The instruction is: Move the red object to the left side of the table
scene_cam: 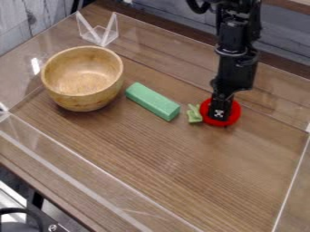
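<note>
1. Here's the table (133, 159), dark wood grain filling most of the view and running out of frame at the bottom; picture twelve o'clock at the top edge.
2. In from one o'clock comes the black gripper (218, 101), its upper part cut off by the top edge. The fingers are together, dark tips right over the fruit; whether they pinch any part of it, I can't tell.
3. Over at ten o'clock sits the wooden bowl (82, 82), upright and open.
4. Down between seven and eight, black machinery and cables (18, 213), cropped by the corner and hard to make out.
5. Near the middle lies the green block (152, 101), between bowl and fruit, no lettering readable on it.
6. At eleven, a clear angular piece (100, 30), its outline showing in bright edges.
7. And at three o'clock, the red fruit (230, 119), directly beneath the fingertips, its middle hidden by them, red showing all round. Its little green leaf (194, 113) pokes out toward nine.
</note>
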`<state>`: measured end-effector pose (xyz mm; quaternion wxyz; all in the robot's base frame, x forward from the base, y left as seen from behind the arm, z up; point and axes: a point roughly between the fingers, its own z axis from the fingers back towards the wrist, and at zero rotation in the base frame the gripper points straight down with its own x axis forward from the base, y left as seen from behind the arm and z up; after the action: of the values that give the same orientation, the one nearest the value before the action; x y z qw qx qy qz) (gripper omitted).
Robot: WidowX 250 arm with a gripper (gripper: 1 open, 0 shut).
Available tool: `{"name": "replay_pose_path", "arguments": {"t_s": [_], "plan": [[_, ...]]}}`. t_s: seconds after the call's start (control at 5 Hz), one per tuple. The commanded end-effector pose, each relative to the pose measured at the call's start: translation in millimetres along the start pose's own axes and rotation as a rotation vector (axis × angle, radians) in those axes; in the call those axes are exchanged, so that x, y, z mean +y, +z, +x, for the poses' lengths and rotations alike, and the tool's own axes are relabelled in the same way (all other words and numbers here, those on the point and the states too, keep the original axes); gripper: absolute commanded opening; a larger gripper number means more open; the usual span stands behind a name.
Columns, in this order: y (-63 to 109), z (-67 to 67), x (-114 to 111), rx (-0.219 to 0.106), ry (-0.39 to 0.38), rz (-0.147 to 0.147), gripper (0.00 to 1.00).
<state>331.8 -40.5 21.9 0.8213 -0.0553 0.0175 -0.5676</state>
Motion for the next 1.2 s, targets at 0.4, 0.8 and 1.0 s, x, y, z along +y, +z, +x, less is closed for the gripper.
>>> {"name": "replay_pose_path", "arguments": {"t_s": [0.4,0.8,1.0], "plan": [[12.7,-18.0,-0.5,0.002,0.089,0.002,0.00],[24.0,-27.4,-4.0,0.008,0.149,0.002,0.00],[32.7,-34.7,-6.1,0.013,0.188,0.006,0.00]]}}
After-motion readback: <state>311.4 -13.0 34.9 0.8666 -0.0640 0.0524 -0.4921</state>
